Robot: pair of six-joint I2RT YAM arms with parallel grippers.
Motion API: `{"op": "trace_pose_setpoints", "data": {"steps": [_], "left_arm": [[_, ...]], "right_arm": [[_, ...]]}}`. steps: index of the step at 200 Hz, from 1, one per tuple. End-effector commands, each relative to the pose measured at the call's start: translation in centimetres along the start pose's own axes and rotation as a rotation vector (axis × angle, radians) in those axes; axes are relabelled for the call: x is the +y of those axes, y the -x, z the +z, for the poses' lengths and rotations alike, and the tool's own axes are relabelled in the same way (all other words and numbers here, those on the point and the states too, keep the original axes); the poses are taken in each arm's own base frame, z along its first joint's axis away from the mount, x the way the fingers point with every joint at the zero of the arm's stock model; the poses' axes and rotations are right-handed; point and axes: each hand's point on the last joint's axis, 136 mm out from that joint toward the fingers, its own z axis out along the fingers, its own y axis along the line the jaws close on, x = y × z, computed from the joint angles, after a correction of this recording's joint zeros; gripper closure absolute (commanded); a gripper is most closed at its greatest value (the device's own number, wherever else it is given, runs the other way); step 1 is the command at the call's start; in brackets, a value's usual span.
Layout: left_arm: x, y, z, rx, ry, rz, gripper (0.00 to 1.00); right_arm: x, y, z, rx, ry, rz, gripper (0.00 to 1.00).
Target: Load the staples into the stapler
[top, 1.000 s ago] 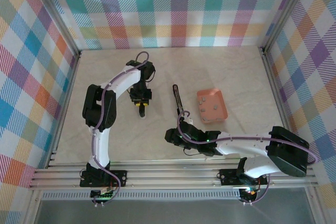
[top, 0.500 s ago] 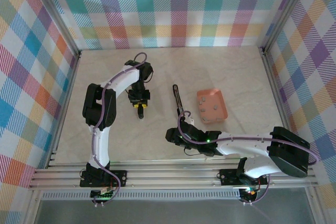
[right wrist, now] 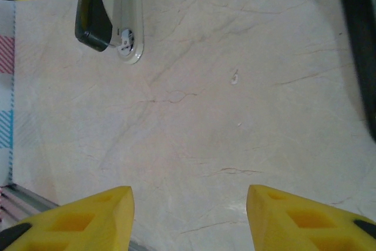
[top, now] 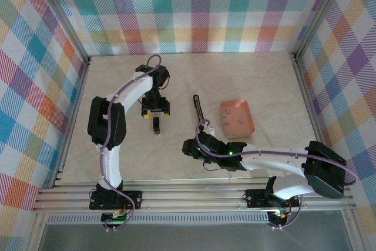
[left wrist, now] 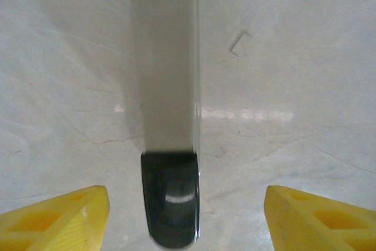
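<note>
Stapler (top: 156, 126) lies flat on table (top: 264, 80), left of centre, between the spread fingers of left gripper (left wrist: 185, 210), clear of both; right gripper (right wrist: 189, 207) spread too, empty, over tabletop nearby.

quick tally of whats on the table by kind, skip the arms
stapler: 1
black bar: 1
orange tray: 1
small bits in the tray: too small to count
total: 3, plus the bits
</note>
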Motion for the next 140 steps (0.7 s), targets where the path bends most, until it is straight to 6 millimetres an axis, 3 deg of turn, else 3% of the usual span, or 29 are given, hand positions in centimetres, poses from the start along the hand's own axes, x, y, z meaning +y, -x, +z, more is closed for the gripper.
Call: {"op": "trace_pose_setpoints", "data": {"steps": [1, 20, 40, 93, 140], "left_arm": [[0.9, -1.0, -4.6, -0.119, -0.047, -0.045, 0.23], [0.8, -1.8, -5.7, -0.199, -0.126, -0.089, 0.19], [0.0, -3.1, -5.9, -0.298, -0.279, -0.153, 0.0], [1.3, -6.8, -2.8, -0.344, -0.376, -0.227, 0.0], [0.9, -8.0, -1.5, -0.349, -0.453, -0.248, 0.0]], "right_arm": [[-1.3, 1.8, -2.0, -0.048, -0.102, -0.067, 0.46], [-2.6, 2.7, -2.7, -0.049, -0.151, -0.074, 0.45], [-3.8, 3.5, -3.2, -0.05, -0.178, -0.073, 0.45], [-5.6, 5.9, -3.4, -0.023, -0.28, -0.161, 0.44], [-5.9, 8.3, -1.9, 0.023, -0.374, -0.274, 0.44]]}}
